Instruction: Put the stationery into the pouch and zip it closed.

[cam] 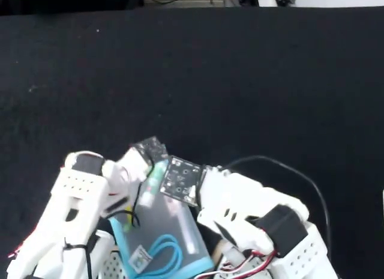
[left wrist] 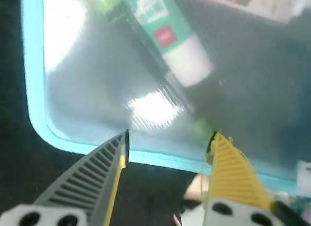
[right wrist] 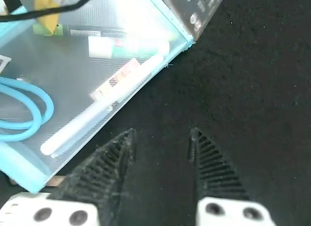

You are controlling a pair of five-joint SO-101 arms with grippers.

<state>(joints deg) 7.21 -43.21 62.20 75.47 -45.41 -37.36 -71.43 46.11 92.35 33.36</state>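
Note:
The translucent pouch (cam: 165,231) with light blue trim lies on the black table between the two arms. Inside it lie a green and white marker (left wrist: 170,39), a white pen (right wrist: 104,109) and a flat rectangular piece with red print. A blue cord loop (right wrist: 26,107) rests on the pouch. My left gripper (left wrist: 169,138) is open with its yellow-edged fingers (left wrist: 228,172) straddling the pouch's blue edge (left wrist: 36,109). My right gripper (right wrist: 162,136) is open over bare table just beside the pouch's side, holding nothing.
The left arm (cam: 84,189) and right arm (cam: 252,207) crowd the table's near edge around the pouch. A circuit board (right wrist: 194,9) of the other arm sits at the pouch's far corner. Black cloth (cam: 192,75) stretches away beyond.

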